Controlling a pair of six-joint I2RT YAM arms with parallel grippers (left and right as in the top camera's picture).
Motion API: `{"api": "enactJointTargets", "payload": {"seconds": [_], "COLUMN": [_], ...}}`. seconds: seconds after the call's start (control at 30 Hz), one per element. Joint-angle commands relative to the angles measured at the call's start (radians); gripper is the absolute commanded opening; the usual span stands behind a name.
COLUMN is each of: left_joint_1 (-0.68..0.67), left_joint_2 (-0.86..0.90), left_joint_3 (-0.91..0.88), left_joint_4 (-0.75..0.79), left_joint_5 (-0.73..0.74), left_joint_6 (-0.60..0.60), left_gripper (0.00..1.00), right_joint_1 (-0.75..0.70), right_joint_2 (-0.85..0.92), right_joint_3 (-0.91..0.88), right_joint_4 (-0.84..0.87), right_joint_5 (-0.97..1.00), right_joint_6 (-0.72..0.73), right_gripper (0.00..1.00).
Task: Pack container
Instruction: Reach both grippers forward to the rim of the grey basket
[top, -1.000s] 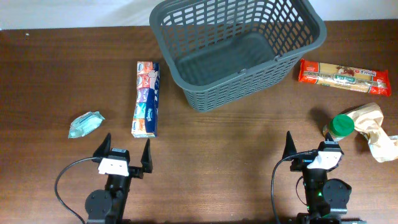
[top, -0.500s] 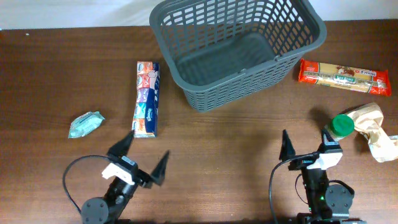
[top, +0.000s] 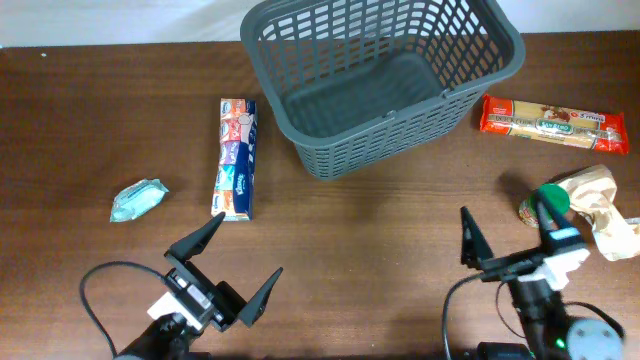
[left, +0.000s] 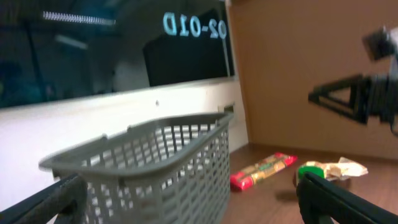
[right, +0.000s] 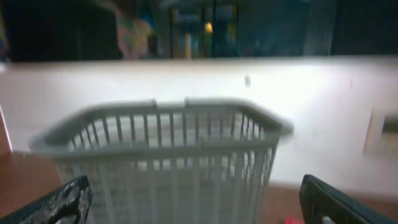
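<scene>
Overhead, the container (top: 395, 140) stands upright at the far middle of the table (top: 90, 110) (both wrist views look at its lattice wall). The left gripper (top: 250, 244) hangs near the front edge, fingers spread wide, grasping nothing. The right gripper (top: 503, 215) is likewise splayed and unladen, beside a green-lidded jar (top: 556, 195). A tissue pack (top: 236, 158) lies left of the container, a pasta packet (top: 553, 124) right.

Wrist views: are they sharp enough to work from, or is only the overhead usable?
Overhead is sharp and evenly lit, the container crisp. Left wrist is soft, the pasta packet print unreadable. Right wrist is blurriest, the container's lattice washed out against a bright wall.
</scene>
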Motion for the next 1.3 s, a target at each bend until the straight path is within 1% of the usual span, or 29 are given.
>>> {"api": "enactJointTargets", "payload": {"seconds": [0.0,0.07,0.13,0.23,0.27,0.3,0.43,0.5,0.57,0.63,0.7,0.77,0.83,0.87,0.93,0.97,1.0,1.07,1.17,1.27], "left_joint_1": [-0.004,-0.004,-0.004,-0.004,-0.004,-0.004,-0.004,-0.004,-0.004,-0.004,-0.004,-0.004,-0.004,-0.004,-0.004,-0.006,-0.014,-0.05,-0.158,-0.315], "left_joint_2": [0.018,0.063,0.122,0.256,0.369,0.423,0.632,0.731,0.804,0.854,0.884,0.908,0.929,0.939,0.954,0.961,0.967,0.977,1.005,1.064], "left_joint_3": [0.038,0.1,0.187,0.377,0.532,0.608,0.907,1.052,1.152,1.203,1.207,1.207,1.207,1.207,1.207,1.207,1.208,1.218,1.263,1.334], "left_joint_4": [0.012,0.003,-0.041,-0.241,-0.413,-0.484,-0.724,-0.863,-0.975,-1.052,-1.086,-1.1,-1.091,-1.091,-1.104,-1.113,-1.126,-1.159,-1.229,-1.31], "left_joint_5": [0.032,0.085,0.122,0.139,0.139,0.138,0.104,0.067,0.067,0.067,0.099,0.158,0.155,0.129,0.028,-0.026,-0.084,-0.19,-0.363,-0.52], "left_joint_6": [-0.035,-0.035,-0.034,-0.018,0.023,0.04,0.056,0.058,0.101,0.108,0.107,0.108,0.107,0.098,0.018,-0.021,-0.045,-0.058,-0.058,-0.071], "left_gripper": [0.99,0.99,0.99,0.99,0.99,0.99,0.99,0.99,0.99,0.99,0.99,0.99,0.99,0.99,0.99,0.99,0.99,0.99,0.99,0.99], "right_joint_1": [0.008,0.008,0.008,0.008,0.008,0.008,0.008,0.008,0.008,0.008,0.008,0.008,0.008,0.008,0.008,0.008,0.008,0.008,0.008,0.008], "right_joint_2": [0.072,0.157,0.236,0.394,0.505,0.562,0.772,0.882,0.963,1.033,1.076,1.092,1.103,1.109,1.121,1.128,1.138,1.164,1.213,1.278], "right_joint_3": [0.161,0.297,0.412,0.64,0.811,0.902,1.26,1.454,1.601,1.723,1.786,1.794,1.793,1.793,1.793,1.793,1.793,1.793,1.794,1.794], "right_joint_4": [-0.048,-0.186,-0.292,-0.473,-0.591,-0.646,-0.868,-1.023,-1.156,-1.283,-1.373,-1.394,-1.397,-1.395,-1.392,-1.393,-1.398,-1.427,-1.473,-1.506], "right_joint_5": [-0.029,-0.029,-0.029,-0.029,-0.028,-0.029,-0.028,-0.029,-0.028,-0.029,-0.032,-0.032,-0.03,-0.027,-0.019,0.013,0.064,0.137,0.159,0.153], "right_joint_6": [-0.03,-0.031,-0.034,-0.083,-0.117,-0.132,-0.171,-0.191,-0.191,-0.19,-0.189,-0.185,-0.186,-0.186,-0.18,-0.154,-0.116,-0.087,-0.083,-0.08], "right_gripper": [0.99,0.99,0.99,0.99,0.99,0.99,0.99,0.99,0.99,0.99,0.99,0.99,0.99,0.99,0.99,0.99,0.99,0.99,0.99,0.99]}}
